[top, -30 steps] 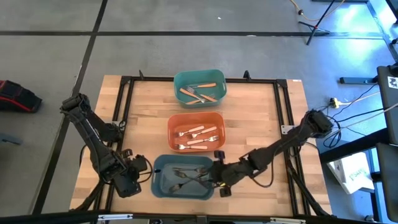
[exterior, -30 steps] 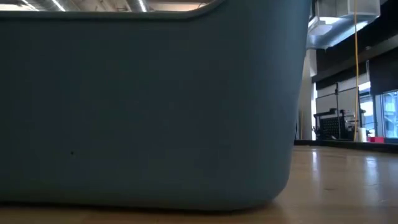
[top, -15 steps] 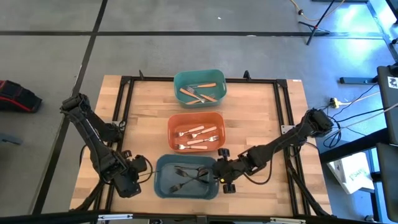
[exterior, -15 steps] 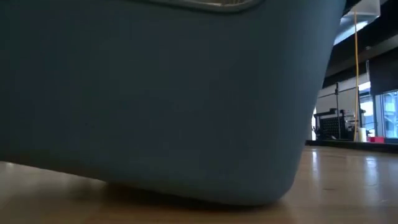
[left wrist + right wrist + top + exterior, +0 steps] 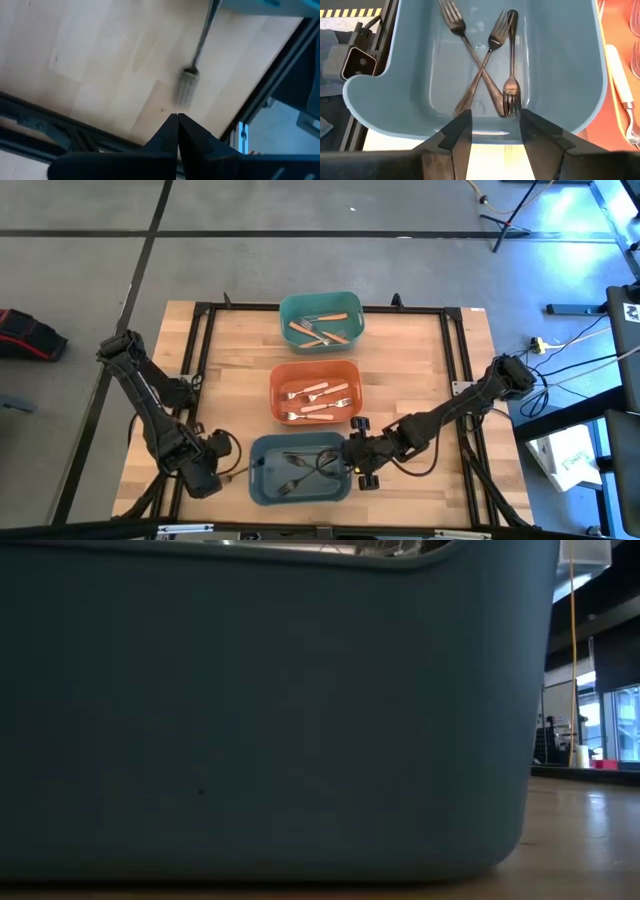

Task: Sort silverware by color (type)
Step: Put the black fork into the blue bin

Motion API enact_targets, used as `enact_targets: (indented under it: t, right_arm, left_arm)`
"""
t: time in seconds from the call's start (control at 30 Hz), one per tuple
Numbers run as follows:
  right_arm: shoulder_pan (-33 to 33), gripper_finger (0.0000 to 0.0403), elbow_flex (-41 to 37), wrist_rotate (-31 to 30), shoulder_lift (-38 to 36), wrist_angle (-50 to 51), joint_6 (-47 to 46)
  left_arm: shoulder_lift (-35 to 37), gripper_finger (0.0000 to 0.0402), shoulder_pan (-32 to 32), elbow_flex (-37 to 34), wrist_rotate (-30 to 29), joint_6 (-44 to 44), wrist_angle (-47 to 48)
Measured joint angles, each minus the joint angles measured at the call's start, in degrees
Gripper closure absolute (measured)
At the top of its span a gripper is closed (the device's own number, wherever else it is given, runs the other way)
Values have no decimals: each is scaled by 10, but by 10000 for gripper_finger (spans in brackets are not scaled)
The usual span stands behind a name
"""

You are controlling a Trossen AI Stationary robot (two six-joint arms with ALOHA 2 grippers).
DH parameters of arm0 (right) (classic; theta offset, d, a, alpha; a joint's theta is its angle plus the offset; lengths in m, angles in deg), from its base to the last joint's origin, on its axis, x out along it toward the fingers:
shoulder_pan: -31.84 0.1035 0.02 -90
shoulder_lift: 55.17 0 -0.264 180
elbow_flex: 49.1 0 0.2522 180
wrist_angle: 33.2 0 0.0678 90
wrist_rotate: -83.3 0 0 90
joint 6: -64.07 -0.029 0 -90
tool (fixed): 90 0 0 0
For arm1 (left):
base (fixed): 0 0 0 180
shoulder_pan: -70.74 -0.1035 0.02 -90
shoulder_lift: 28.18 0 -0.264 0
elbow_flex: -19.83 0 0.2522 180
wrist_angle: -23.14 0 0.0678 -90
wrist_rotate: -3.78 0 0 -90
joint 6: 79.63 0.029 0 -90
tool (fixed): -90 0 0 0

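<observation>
Beside blue-grey bin (image 5: 262,485), grey fork (image 5: 187,85) on table (image 5: 420,370).

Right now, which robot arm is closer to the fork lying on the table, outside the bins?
Left. The left arm's shut jaws point at the fork, just short of it. The right arm's open jaws are at the blue-grey bin's opposite side, farther away.

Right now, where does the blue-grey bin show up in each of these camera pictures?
High view: the blue-grey bin sits at the table's near edge, between both arms.
Low view: its wall fills nearly the whole picture.
Left wrist view: only a corner shows at the edge.
Right wrist view: it lies open ahead, past the open right pincer.
Shared landmark: the dark forks inside, also seen from above.
</observation>
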Motion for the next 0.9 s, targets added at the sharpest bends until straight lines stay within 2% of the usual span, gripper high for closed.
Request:
enact_targets:
  t: [0.07, 0.23, 0.47, 0.7, 0.9]
  right_arm:
    - [0, 243, 0, -9, 0, -2, 2]
    - [0, 243, 0, -11, 0, -4, 11]
    - [0, 243, 0, -11, 0, -5, 15]
    - [0, 243, 0, -12, 0, -5, 16]
    - [0, 243, 0, -13, 0, -6, 27]
  left_arm:
    - [0, 401, -1, 0, -20, 9, -1]
    - [-1, 393, 9, 0, -115, 25, -24]
    - [-26, 349, 40, 0, -172, 10, -68]
    - [-85, 301, 77, 0, -166, -33, -84]
    - [-161, 296, 83, 0, -57, -69, -84]
